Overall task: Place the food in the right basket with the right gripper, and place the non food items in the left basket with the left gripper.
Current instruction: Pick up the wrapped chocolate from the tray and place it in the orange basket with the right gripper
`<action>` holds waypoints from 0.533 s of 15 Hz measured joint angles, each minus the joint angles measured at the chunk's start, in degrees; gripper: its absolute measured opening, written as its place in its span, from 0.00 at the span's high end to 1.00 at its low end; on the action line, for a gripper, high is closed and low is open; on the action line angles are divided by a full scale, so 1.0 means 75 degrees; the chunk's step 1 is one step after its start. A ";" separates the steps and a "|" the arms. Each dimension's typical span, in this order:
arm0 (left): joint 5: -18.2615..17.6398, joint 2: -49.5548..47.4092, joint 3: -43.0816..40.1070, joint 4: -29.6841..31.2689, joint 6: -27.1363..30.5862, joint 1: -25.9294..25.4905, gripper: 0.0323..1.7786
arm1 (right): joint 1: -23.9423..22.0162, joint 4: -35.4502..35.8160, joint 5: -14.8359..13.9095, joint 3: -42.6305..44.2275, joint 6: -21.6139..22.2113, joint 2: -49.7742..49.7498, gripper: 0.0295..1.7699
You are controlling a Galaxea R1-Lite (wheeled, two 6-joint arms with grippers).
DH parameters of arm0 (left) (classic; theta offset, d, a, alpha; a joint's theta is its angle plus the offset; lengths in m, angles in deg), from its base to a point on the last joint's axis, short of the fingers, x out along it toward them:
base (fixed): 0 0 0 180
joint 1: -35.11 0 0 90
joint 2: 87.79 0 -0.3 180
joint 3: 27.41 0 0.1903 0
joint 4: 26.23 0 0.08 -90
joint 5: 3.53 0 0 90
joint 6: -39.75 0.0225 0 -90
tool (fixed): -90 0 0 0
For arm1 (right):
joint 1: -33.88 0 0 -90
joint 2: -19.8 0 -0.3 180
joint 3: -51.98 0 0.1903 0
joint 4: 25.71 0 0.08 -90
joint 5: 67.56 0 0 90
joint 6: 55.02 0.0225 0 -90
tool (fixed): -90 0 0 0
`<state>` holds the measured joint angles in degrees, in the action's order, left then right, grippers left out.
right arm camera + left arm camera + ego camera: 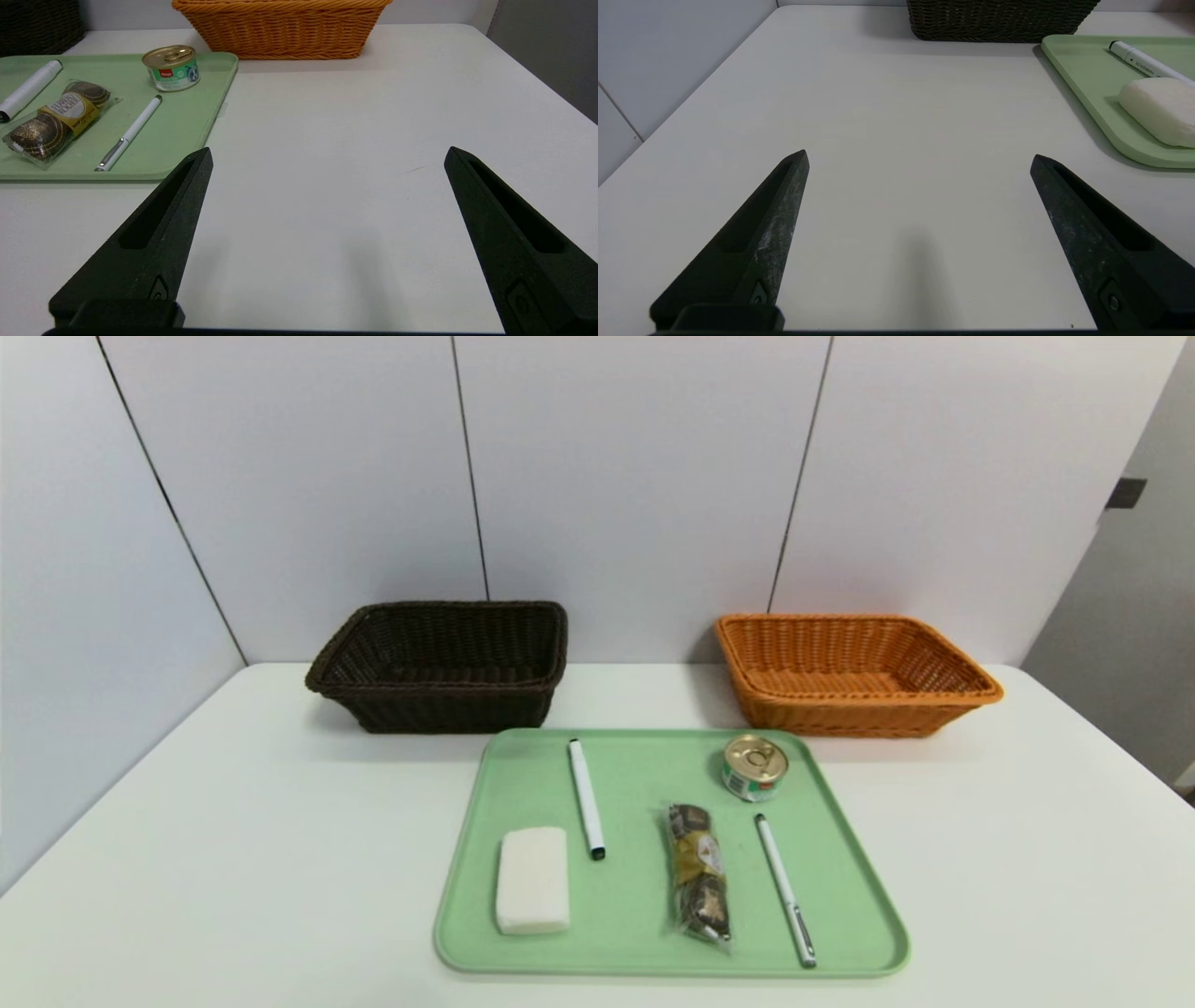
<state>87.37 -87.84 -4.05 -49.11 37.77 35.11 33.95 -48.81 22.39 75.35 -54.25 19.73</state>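
Note:
On the green tray [840, 896] lie a white block [532, 880], a white marker [586, 798], a wrapped snack packet [698, 873], a thin pen [784, 889] and a gold-lidded tin [754, 767]. Behind it stand the dark brown left basket [439, 663] and the orange right basket [854, 674], both empty. Neither arm shows in the head view. My left gripper [920, 158] hangs open over bare table to the left of the tray [1087, 84], the block [1157, 109] nearby. My right gripper [327, 156] is open over bare table to the right of the tray [187, 126], holding nothing.
The white table [233, 859] meets a pale panelled wall [607, 476] just behind the baskets. A grey side wall [93, 616] borders the table on the right. The table's right edge shows beyond the orange basket [285, 28].

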 joint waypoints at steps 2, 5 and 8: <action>-0.0003 0.0000 0.0000 0.0000 0.0000 0.0000 0.05 | 0.0000 0.0003 0.0007 0.0000 -0.0003 0.0000 0.03; -0.0008 0.0000 0.0000 0.0000 0.0018 0.0000 0.05 | 0.0000 -0.0148 -0.0007 0.0039 -0.0055 0.0003 0.03; 0.0005 0.0000 0.0013 -0.0036 -0.0034 0.0000 0.05 | 0.0000 -0.0167 0.0000 0.0059 -0.0089 0.0063 0.03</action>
<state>87.41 -87.84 -3.95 -49.38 37.52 35.11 33.95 -50.07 22.39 75.79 -54.92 20.20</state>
